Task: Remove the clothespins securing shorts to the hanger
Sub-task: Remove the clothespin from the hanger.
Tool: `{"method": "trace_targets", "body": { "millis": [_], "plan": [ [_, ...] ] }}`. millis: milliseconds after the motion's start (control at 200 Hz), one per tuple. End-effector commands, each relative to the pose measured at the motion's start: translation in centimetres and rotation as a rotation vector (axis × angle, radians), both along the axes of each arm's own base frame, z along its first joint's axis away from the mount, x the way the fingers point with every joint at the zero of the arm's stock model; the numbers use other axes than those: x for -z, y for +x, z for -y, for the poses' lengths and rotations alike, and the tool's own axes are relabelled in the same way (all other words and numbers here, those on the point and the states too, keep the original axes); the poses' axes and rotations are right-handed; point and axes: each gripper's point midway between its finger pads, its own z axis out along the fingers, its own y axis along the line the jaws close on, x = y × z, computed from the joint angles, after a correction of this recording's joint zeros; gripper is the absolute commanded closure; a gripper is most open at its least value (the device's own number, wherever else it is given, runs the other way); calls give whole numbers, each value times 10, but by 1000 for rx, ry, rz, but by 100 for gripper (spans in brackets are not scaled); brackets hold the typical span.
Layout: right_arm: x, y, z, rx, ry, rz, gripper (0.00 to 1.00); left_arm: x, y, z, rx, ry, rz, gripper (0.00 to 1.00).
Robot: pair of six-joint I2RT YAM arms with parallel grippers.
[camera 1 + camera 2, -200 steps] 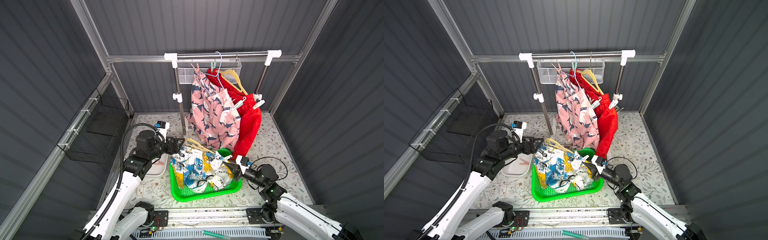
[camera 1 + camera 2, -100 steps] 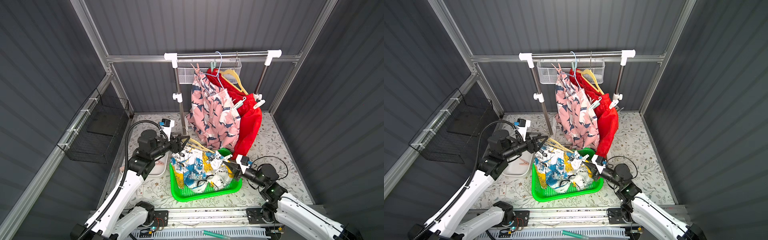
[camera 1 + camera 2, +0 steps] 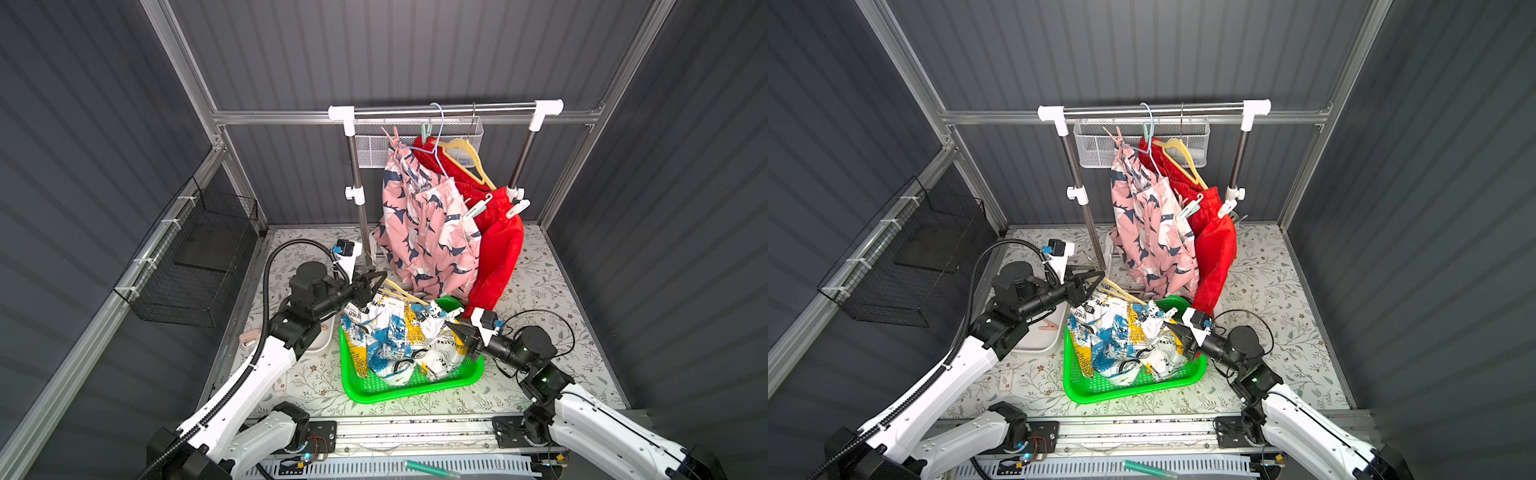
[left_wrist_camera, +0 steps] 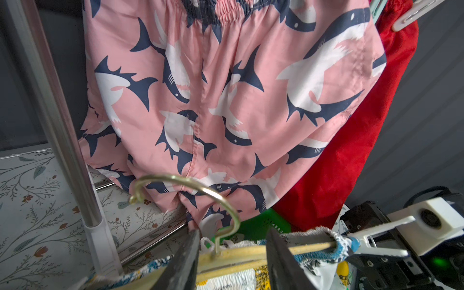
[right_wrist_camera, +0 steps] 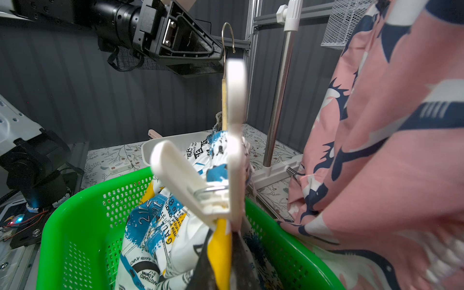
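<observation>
— Shorts, how many?
— Three. Pink pair (image 3: 419, 232) and red pair (image 3: 498, 249) hang from the rail (image 3: 444, 111). White pair (image 3: 399, 336) lies bunched in the basket (image 3: 415, 395), on its hanger (image 3: 401, 293).
— Hangers?
— Three too: that one, plus a blue hanger (image 3: 436, 137) and a yellow hanger (image 3: 469, 160) on the rail.
— Pins?
— Six that I can make out. Top pink pin (image 3: 392, 135) sits on the pink pair's upper corner and top green pin (image 3: 424, 132) beside the blue hanger's neck. Hooked green pin (image 3: 477, 209) is where the pink and red pairs meet, and far white pin (image 3: 517, 208) is on the red pair. Near white pin (image 5: 233, 155) clamps the white pair at its hanger's end. Loose pink pin (image 3: 1047, 326) lies in the tray (image 3: 1038, 345).
— Your grippers?
— Two. My left gripper (image 3: 1098, 277) is about half open, fingers either side of the hanger's hook stem; whether they touch it I cannot tell. My right gripper (image 3: 457, 326) is closed tight, pinching the white pair's cloth just beside the near white pin
</observation>
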Motion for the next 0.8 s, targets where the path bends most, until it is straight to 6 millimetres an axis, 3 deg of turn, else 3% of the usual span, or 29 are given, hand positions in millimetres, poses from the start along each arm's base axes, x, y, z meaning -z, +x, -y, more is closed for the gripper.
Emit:
{"method": "trace_targets", "body": {
  "millis": [0,150,300,480,565,670,796],
  "plan": [
    [-28,1,1,5,49,58,100,0,6,4,-8,7,29,61],
    [-27,2,1,5,45,55,100,10,9,6,-4,26,17,64],
    [-27,3,-1,1,41,46,100,10,16,0,-55,42,27,87],
    [-24,4,-2,0,36,33,100,3,20,1,-58,50,17,100],
    [-24,4,-2,-3,37,28,99,5,22,5,-45,59,-3,100],
    [-24,3,-3,-9,31,11,87,8,27,7,-49,66,-21,100],
    [-22,0,-3,-17,20,-35,47,14,34,7,-67,102,-60,100]
  ]
}}
